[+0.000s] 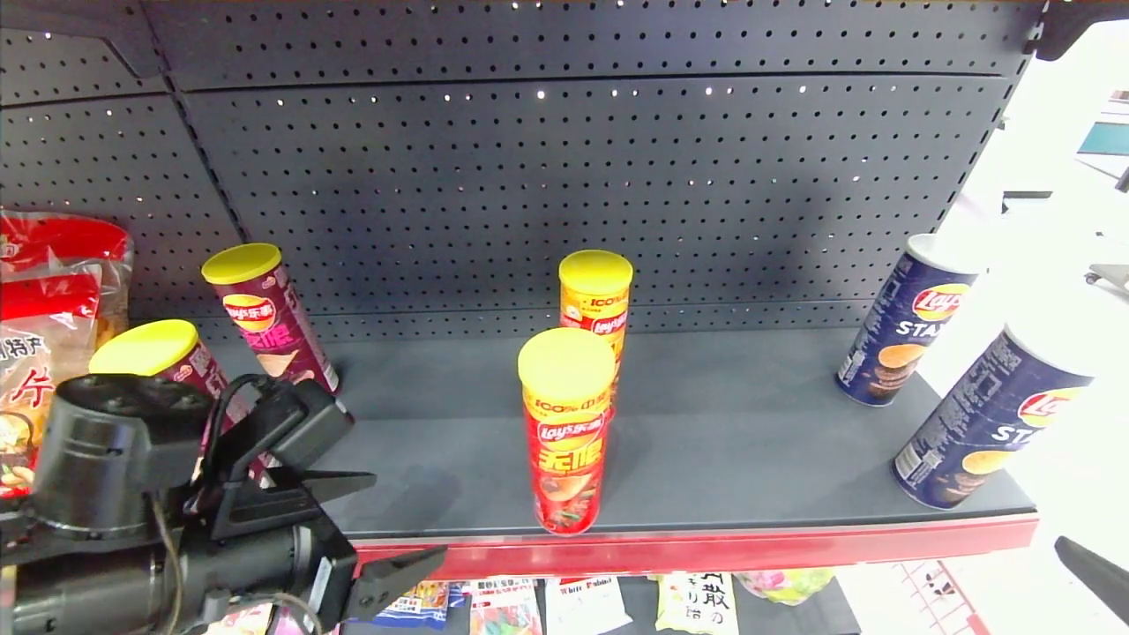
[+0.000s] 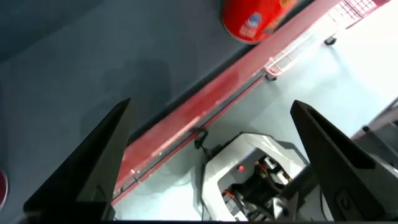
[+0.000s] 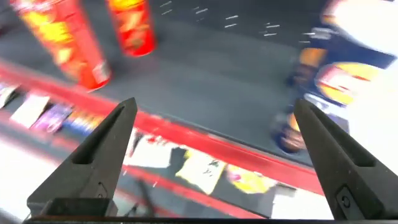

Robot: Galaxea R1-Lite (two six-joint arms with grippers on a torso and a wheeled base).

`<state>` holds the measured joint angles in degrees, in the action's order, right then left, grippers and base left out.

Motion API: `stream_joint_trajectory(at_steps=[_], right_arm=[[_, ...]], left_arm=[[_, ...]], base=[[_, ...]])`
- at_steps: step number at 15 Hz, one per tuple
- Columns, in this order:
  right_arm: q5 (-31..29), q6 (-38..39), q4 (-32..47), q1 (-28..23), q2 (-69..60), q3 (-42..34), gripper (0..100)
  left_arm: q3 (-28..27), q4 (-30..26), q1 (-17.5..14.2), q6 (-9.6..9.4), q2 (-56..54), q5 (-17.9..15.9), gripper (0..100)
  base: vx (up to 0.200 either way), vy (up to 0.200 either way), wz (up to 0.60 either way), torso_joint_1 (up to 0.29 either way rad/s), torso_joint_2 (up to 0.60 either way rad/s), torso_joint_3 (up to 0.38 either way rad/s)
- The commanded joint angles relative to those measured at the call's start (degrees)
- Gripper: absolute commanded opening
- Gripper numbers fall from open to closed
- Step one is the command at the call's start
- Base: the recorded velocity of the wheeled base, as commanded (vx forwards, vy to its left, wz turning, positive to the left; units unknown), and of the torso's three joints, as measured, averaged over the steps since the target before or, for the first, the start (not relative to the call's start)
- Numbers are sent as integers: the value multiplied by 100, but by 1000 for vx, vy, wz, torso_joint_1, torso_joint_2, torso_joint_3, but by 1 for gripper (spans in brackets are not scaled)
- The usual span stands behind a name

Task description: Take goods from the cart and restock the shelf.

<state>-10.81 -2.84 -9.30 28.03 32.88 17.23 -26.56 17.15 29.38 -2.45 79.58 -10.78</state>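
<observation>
The shelf (image 1: 732,441), a dark grey deck with a red front lip (image 1: 706,547), ran across the middle of the head view. A red can (image 1: 564,432) stood upright at centre, right at that lip, with another red can (image 1: 596,300) just behind it. Two maroon cans (image 1: 265,309) stood at the left of the frame and two navy cans (image 1: 900,322) at the right, the nearer navy one close to both the shelf's right end and its front edge. Bare deck lay open between the red can and the navy pair, and a narrower stretch between the red can and the maroon pair. The left gripper (image 1: 410,518) sat at lower left, level with the lip, its fingers spread and holding nothing. Snack bags (image 1: 53,300) filled the far left edge and a pegboard (image 1: 573,176) closed the back. The left wrist view added the gripper (image 2: 210,104) over the lip (image 2: 205,112), the red can's base (image 2: 255,18) and a pink wire grid (image 2: 354,9) on the floor beyond. The right wrist view gave the right gripper (image 3: 214,102), also spread and empty, out in front of the lip (image 3: 186,130), with packets (image 3: 199,168) on the level below and the blurred navy cans (image 3: 336,81).
</observation>
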Motion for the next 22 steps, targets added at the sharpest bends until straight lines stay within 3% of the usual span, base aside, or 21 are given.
stream_joint_trajectory(at_steps=[1,5,6,8,13,22], right_arm=[[0,12,-1,-342,-467,-61,100],[-9,12,-1,-430,-537,-26,100],[-9,12,-1,-430,-554,-26,100],[-9,20,-1,-430,-546,-35,100],[-9,20,-1,-430,-546,-44,100],[-17,20,-1,-438,-519,-17,100]], left_arm=[[-253,227,156,-1,770,76,100],[-481,341,217,-27,1235,304,100],[-473,333,173,-133,1323,348,100],[-517,324,182,-168,1446,550,100],[-1220,315,173,-150,1991,726,100],[-1589,306,226,-150,2395,735,100]], base=[[0,0,0,0,0,0],[0,0,0,0,0,0],[0,0,0,0,0,0],[0,0,0,0,0,0],[0,0,0,0,0,0],[0,0,0,0,0,0]])
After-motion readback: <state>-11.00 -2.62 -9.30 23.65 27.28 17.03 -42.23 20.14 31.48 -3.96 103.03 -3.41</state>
